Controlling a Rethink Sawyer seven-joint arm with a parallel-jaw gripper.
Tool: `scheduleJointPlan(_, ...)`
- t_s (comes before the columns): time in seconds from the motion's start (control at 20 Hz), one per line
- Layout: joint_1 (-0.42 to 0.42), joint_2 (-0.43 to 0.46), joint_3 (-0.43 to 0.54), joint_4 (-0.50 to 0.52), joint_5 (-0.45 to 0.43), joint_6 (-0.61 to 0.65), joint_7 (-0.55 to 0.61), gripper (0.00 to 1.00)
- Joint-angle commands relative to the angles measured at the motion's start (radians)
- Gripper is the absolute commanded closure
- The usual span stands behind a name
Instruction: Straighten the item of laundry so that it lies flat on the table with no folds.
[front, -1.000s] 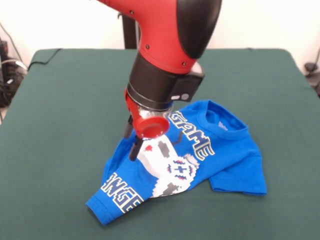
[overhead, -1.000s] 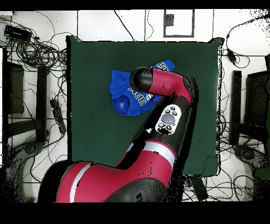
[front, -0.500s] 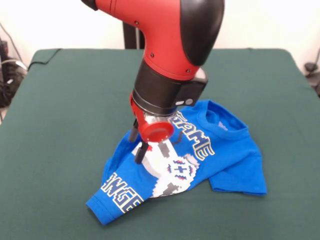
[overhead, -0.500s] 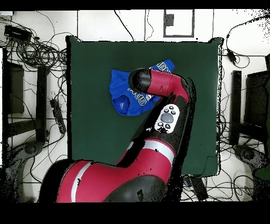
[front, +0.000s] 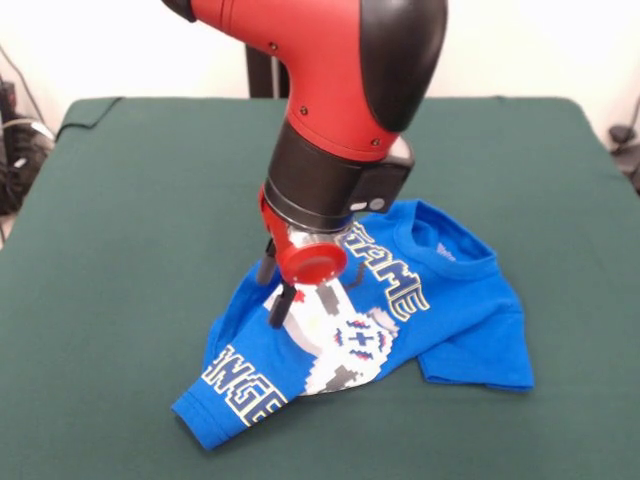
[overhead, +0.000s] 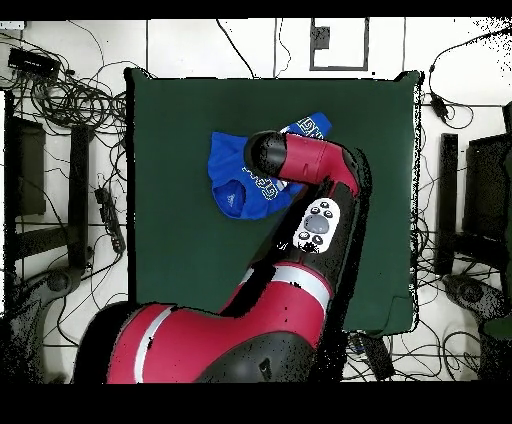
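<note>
The item of laundry (front: 400, 310) is a small blue shirt, and I judge it light, thin and soft, so it will bend and drag under any pull and will not keep a shape by itself. In the front view it lies crumpled a little to the near side of the table's middle, with one end lying flat at about 7 o'clock of the heap, and the collar and a flat sleeve part toward 2 and 4 o'clock. A good place to take hold seems the flat near end or a free hem. The gripper (front: 276, 288) is low over the printed front, at about 10 o'clock of the heap; two dark fingers (front: 283, 303) show spread wide, and no cloth is pinched between them. The table (front: 130, 200) has a dark green felt-like top, which probably gives friction, and much free surface lies around the shirt, most toward the far side
</note>
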Motion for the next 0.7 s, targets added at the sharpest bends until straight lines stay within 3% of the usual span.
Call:
scheduleJointPlan(0.05,0.048,-0.016,0.09,0.117,-0.066,-0.048,-0.004,0.0)
scheduleJointPlan(0.7,0.047,0.004,0.094,0.156,-0.108,-0.111,0.036,0.0)
